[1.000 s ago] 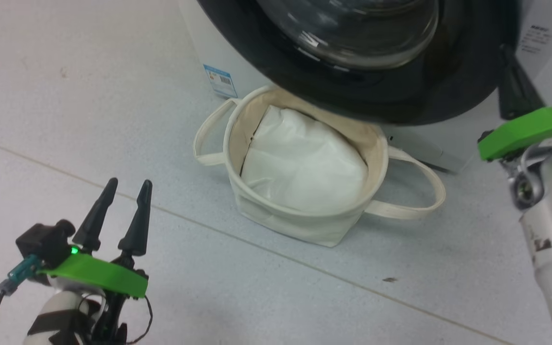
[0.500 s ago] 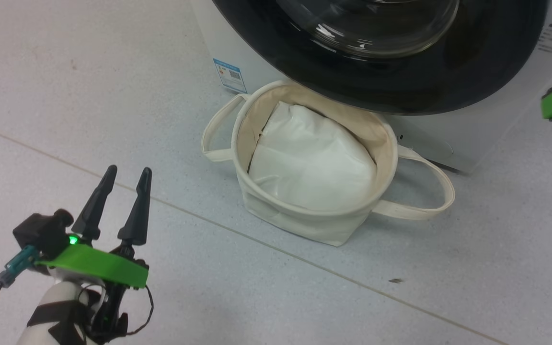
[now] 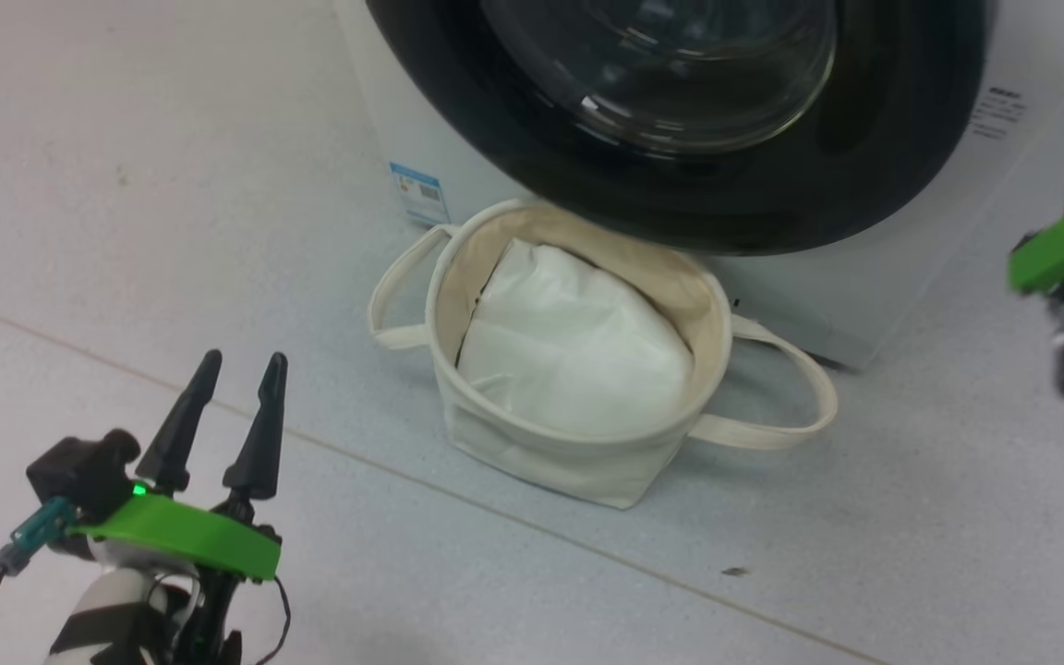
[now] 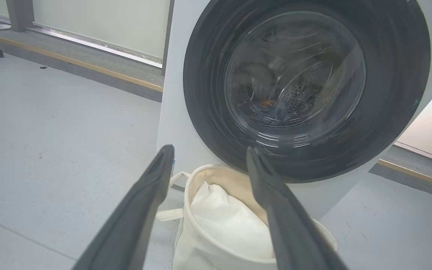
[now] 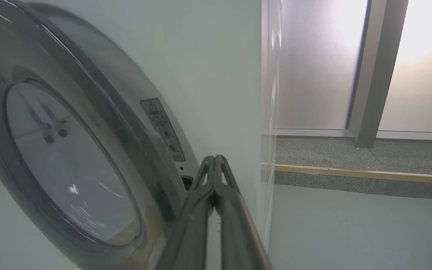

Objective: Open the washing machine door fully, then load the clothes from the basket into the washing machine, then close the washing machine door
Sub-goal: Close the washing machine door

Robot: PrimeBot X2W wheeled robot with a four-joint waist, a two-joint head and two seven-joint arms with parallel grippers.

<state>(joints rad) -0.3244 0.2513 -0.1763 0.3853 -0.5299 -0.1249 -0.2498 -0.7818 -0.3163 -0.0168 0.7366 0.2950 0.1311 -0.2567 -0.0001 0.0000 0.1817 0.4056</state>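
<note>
Shows the washing machine door [image 4: 388,93] lying flat against the front of the white washing machine [image 4: 174,112]. Finds the clothes [image 4: 266,107] behind the glass, in the drum, as a blur of dark blue-grey with an orange-brown patch. Finds the basket [image 3: 541,453] on the floor [image 3: 172,185] just in front of the machine, below the door's lower rim, with a plain white cloth bundle [image 3: 578,360] inside. Holds the left pincer [image 3: 245,357] released, fingers spread, grasping nothing, well left of the basket. Clenches the right pincer [image 5: 214,159] on nothing, fingertips pressed together, just beside the door's right rim.
</note>
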